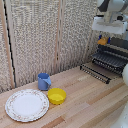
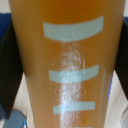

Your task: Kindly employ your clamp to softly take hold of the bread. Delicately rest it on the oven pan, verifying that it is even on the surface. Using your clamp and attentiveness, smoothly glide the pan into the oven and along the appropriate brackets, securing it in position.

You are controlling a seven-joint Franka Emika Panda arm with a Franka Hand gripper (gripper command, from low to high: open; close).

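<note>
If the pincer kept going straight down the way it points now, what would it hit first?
The pincer is shut on the bread, which fills the wrist view. Straight below in the exterior view lies the oven pan, so the bread would probably meet that first, though depth is unclear.

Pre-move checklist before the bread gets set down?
1. Bread gripped by the clamp: ok, it fills the wrist view.
2. Bread above the oven pan: appears ok, not yet resting.
3. Door flap lowered: ok.
4. Bread level in the grip: cannot tell.
5. Yellow bowl, blue cup and plate away from the oven: ok.
</note>
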